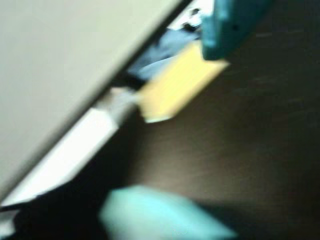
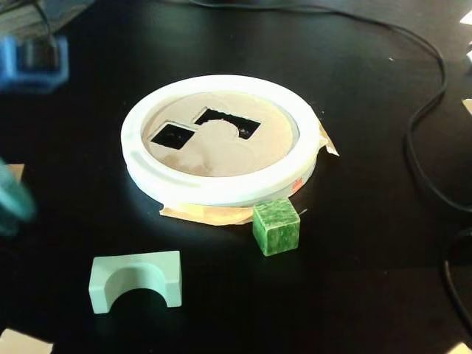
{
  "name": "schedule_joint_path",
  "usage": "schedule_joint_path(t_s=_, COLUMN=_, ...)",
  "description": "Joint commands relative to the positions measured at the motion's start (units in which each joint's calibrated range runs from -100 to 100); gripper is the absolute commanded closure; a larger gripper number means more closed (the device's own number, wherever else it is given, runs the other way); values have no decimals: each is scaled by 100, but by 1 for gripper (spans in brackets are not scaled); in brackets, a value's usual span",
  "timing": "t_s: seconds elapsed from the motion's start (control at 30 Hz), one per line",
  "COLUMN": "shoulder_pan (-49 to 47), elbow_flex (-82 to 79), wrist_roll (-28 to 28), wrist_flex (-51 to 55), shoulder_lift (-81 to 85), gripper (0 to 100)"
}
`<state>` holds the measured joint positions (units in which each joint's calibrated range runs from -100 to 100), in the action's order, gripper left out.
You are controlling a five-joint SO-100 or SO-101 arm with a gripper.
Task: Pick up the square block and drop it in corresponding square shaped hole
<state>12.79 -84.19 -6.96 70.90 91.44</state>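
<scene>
the rim (image 2: 221, 188) stands just behind the cube (image 2: 276, 227), so a wide approach could knock the cube against it, and the arch (image 2: 136, 280) nearby could be grabbed by mistake. the square hole (image 2: 172, 136) sits empty. the arm is a blur at the fixed view's left edge; the gripper (image 1: 200, 130) is spread.
</scene>
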Motion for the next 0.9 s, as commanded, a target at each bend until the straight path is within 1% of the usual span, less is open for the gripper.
schedule_joint_path(t_s=0.0, shoulder_pan=-1091, elbow_flex=1306, wrist_roll=-34, wrist_flex=-582, shoulder_lift=-219, gripper=7)
schedule_joint_path(t_s=0.13, shoulder_pan=-1566, elbow_flex=1998, wrist_roll=5, wrist_flex=-904, shoulder_lift=-926, gripper=6)
schedule_joint_path(t_s=0.17, shoulder_pan=-1691, elbow_flex=2380, wrist_roll=20, wrist_flex=-1164, shoulder_lift=-1437, gripper=6)
schedule_joint_path(t_s=0.3, shoulder_pan=-1778, elbow_flex=3309, wrist_roll=24, wrist_flex=-1666, shoulder_lift=-2879, gripper=7)
schedule_joint_path(t_s=0.33, shoulder_pan=-1915, elbow_flex=3810, wrist_roll=29, wrist_flex=-1767, shoulder_lift=-3649, gripper=7)
schedule_joint_path(t_s=0.37, shoulder_pan=-1990, elbow_flex=4111, wrist_roll=49, wrist_flex=-1797, shoulder_lift=-4061, gripper=7)
schedule_joint_path(t_s=0.47, shoulder_pan=-2203, elbow_flex=5085, wrist_roll=327, wrist_flex=-1817, shoulder_lift=-5414, gripper=7)
schedule_joint_path(t_s=0.5, shoulder_pan=-2377, elbow_flex=5732, wrist_roll=571, wrist_flex=-1726, shoulder_lift=-6238, gripper=7)
schedule_joint_path(t_s=0.63, shoulder_pan=-2452, elbow_flex=6962, wrist_roll=918, wrist_flex=-1616, shoulder_lift=-7823, gripper=7)
schedule_joint_path(t_s=0.67, shoulder_pan=-2465, elbow_flex=7435, wrist_roll=1011, wrist_flex=-1435, shoulder_lift=-8468, gripper=7)
schedule_joint_path(t_s=0.8, shoulder_pan=-2664, elbow_flex=8446, wrist_roll=1211, wrist_flex=-873, shoulder_lift=-9632, gripper=7)
schedule_joint_path(t_s=0.87, shoulder_pan=-2727, elbow_flex=9175, wrist_roll=1343, wrist_flex=-422, shoulder_lift=-10277, gripper=7)
